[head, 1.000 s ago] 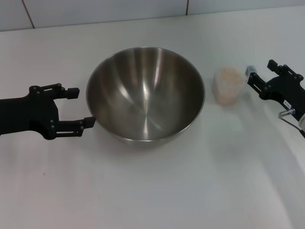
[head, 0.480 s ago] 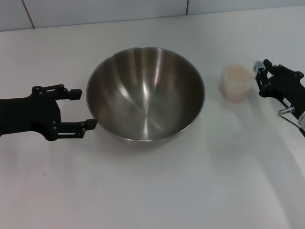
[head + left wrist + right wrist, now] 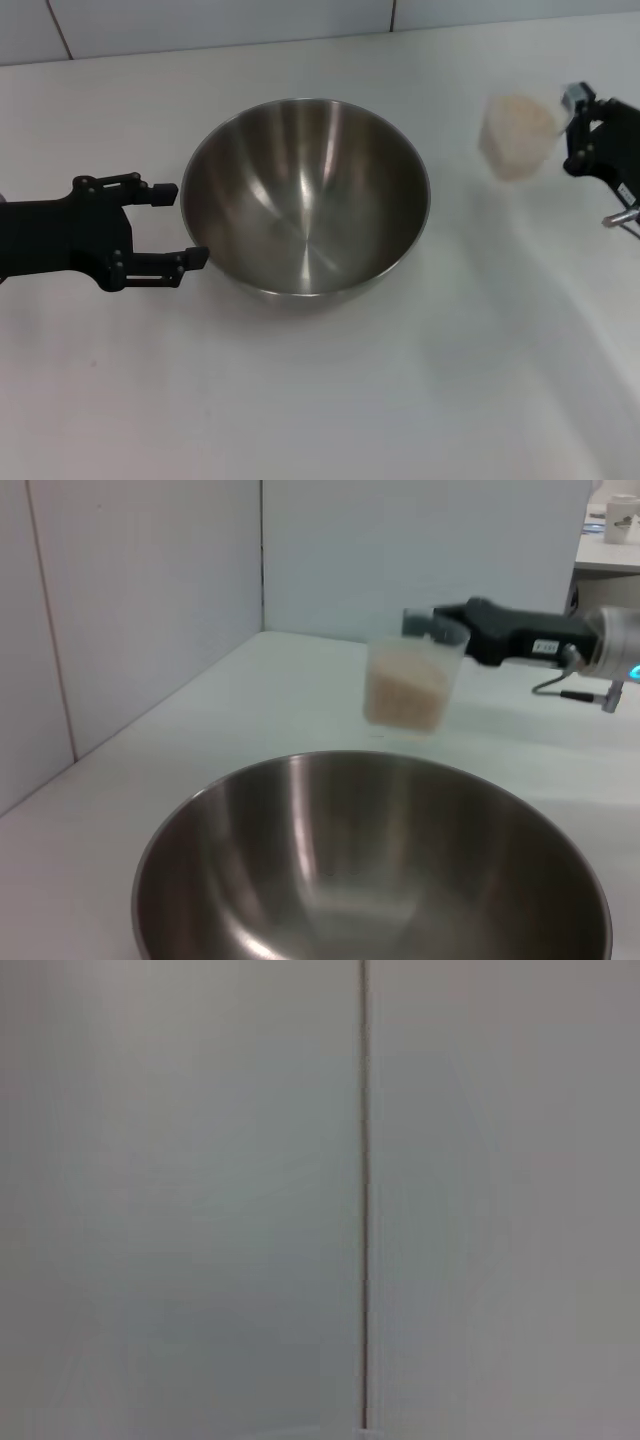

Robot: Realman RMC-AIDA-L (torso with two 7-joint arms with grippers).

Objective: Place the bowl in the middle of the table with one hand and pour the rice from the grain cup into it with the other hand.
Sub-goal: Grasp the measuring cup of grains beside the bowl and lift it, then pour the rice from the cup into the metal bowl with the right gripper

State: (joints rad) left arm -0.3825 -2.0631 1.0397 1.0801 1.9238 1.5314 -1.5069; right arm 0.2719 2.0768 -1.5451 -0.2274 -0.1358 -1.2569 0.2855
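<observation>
Head view shows the bowl (image 3: pixel 305 195), a wide shiny steel one, sitting empty near the middle of the white table (image 3: pixel 330 400). The left gripper (image 3: pixel 168 225) rests just left of the bowl with its fingers spread, the near fingertip (image 3: pixel 195 257) touching or almost touching the bowl's wall. Far to the right, the right gripper (image 3: pixel 572 125) is closed around the grain cup (image 3: pixel 518 135), a small clear cup holding pale rice (image 3: pixel 516 118), lifted off the table and well apart from the bowl. From the left wrist view, the grain cup (image 3: pixel 410 680) hangs upright beyond the bowl's far rim (image 3: pixel 370 765), with the right gripper's dark body (image 3: pixel 500 630) behind it. One risk is tipping the cup before it is over the bowl, scattering grains on the table; another is the smooth cup slipping in the grip as it tilts. Nothing stands between cup and bowl. A pale tiled wall (image 3: pixel 200 25) runs along the far edge.
</observation>
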